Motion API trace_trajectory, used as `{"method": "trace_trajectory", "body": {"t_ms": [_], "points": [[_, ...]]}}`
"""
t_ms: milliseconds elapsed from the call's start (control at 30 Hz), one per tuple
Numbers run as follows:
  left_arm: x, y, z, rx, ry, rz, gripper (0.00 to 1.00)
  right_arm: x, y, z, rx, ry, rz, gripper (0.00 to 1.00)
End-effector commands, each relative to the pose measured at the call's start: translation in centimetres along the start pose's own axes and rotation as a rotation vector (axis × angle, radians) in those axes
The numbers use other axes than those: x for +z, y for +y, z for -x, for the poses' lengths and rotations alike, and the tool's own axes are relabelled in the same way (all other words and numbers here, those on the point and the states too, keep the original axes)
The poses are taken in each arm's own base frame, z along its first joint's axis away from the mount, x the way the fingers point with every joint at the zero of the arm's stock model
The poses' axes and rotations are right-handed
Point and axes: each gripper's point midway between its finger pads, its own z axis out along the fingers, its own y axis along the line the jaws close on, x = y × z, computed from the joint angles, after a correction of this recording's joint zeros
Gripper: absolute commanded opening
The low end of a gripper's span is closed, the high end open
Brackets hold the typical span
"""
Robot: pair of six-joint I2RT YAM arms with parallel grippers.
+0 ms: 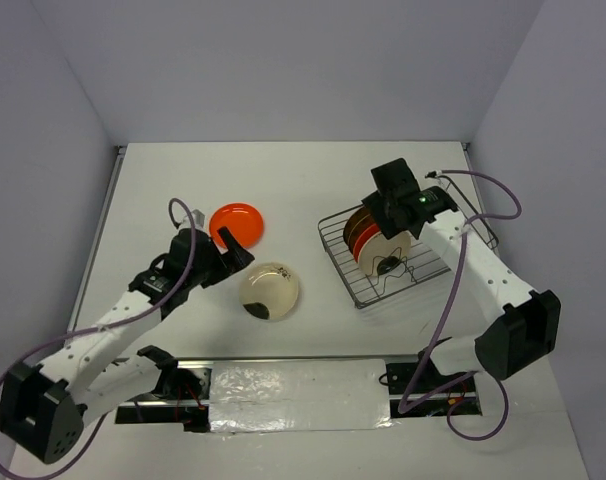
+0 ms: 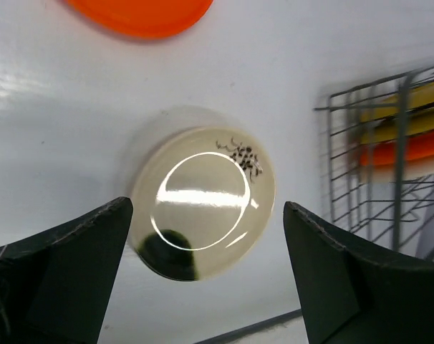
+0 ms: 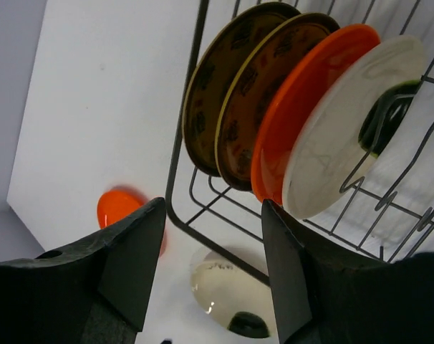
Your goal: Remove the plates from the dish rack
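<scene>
The dish rack (image 1: 335, 250) stands right of centre. In the right wrist view two dark brown patterned plates (image 3: 206, 93), an orange-red plate (image 3: 303, 107) and a cream plate (image 3: 339, 143) stand on edge in it. Another orange-red plate (image 1: 236, 222) and another cream plate (image 1: 270, 291) lie flat on the table to its left. My left gripper (image 1: 233, 248) is open and empty, above the flat cream plate (image 2: 203, 179), with its jaws wide apart. My right gripper (image 1: 383, 215) is open and empty, above the rack's left end (image 3: 217, 244).
Grey walls close in the white table at the back and both sides. The rack (image 2: 400, 158) lies to the right of the left gripper (image 2: 206, 215). The flat orange-red plate (image 2: 142, 14) lies just beyond the cream one.
</scene>
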Motion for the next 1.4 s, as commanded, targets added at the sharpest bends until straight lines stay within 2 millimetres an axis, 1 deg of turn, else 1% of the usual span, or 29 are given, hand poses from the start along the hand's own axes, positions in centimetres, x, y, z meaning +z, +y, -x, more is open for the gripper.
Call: {"method": "trace_trajectory", "body": {"t_ms": [0, 33, 67, 100, 133, 200, 233, 300, 333, 400, 467, 500, 600, 767, 833, 900, 1000, 1233, 1367], "points": [[-3.6, -0.5, 2.5, 0.110, -0.080, 0.024, 1.00, 0.4, -0.4, 0.9, 0.073, -0.009, -0.056, 0.63], [-5.0, -1.2, 3.6, 0.135, -0.118, 0.004, 0.99, 0.8, -0.7, 1.1, 0.082, -0.013, -0.073, 0.61], [-5.6, -1.3, 3.8, 0.148, -0.126, 0.006, 1.00, 1.1, -1.2, 1.1, 0.089, -0.013, -0.095, 0.59], [-6.3, -0.7, 3.7, 0.161, -0.116, 0.032, 0.99, 1.1, -1.4, 1.1, 0.095, -0.015, -0.101, 0.58], [-7.4, -1.1, 4.6, 0.171, -0.151, 0.023, 1.00, 1.5, -1.8, 1.2, 0.102, -0.019, -0.114, 0.58], [-8.4, -0.7, 4.6, 0.184, -0.153, 0.038, 0.99, 1.6, -2.3, 1.2, 0.123, -0.021, -0.129, 0.54], [-9.2, -1.0, 4.9, 0.193, -0.173, 0.020, 1.00, 1.8, -2.6, 1.3, 0.131, -0.026, -0.134, 0.53], [-9.6, -0.6, 4.8, 0.199, -0.174, 0.026, 1.00, 1.7, -2.7, 1.3, 0.143, -0.029, -0.120, 0.52], [-9.9, -0.5, 4.9, 0.202, -0.187, 0.026, 0.99, 2.0, -2.6, 1.2, 0.139, -0.029, -0.103, 0.52], [-9.7, 0.0, 4.6, 0.208, -0.180, 0.038, 1.00, 2.3, -2.6, 1.2, 0.140, -0.024, -0.094, 0.52], [-9.5, 0.1, 4.2, 0.219, -0.164, 0.033, 0.99, 2.8, -2.2, 1.0, 0.132, -0.004, -0.082, 0.49], [-9.2, 0.4, 3.9, 0.227, -0.150, 0.039, 0.99, 3.4, -2.4, 0.8, 0.129, -0.001, -0.101, 0.49], [-8.6, 0.9, 3.2, 0.250, -0.123, 0.046, 0.99, 3.9, -2.2, 1.1, 0.110, -0.011, -0.122, 0.47], [-8.2, 0.7, 2.8, 0.264, -0.108, 0.025, 0.99, 4.4, -2.3, 1.1, 0.101, -0.010, -0.128, 0.47], [-8.0, 0.9, 2.8, 0.263, -0.104, 0.036, 1.00, 4.6, -2.4, 1.0, 0.102, -0.005, -0.127, 0.46], [-8.0, 0.7, 2.7, 0.267, -0.100, 0.028, 1.00, 4.3, -2.1, 1.0, 0.102, 0.001, -0.115, 0.45], [-7.9, 0.7, 2.6, 0.269, -0.096, 0.024, 1.00, 3.8, -1.8, 1.5, 0.111, -0.012, -0.099, 0.43], [-7.7, 0.7, 2.5, 0.273, -0.087, 0.024, 1.00, 1.4, -0.7, 2.8, 0.129, -0.030, -0.034, 0.44], [-7.5, 0.7, 2.4, 0.274, -0.081, 0.025, 0.99, 1.0, -0.5, 3.1, 0.126, -0.042, -0.023, 0.44]]}}
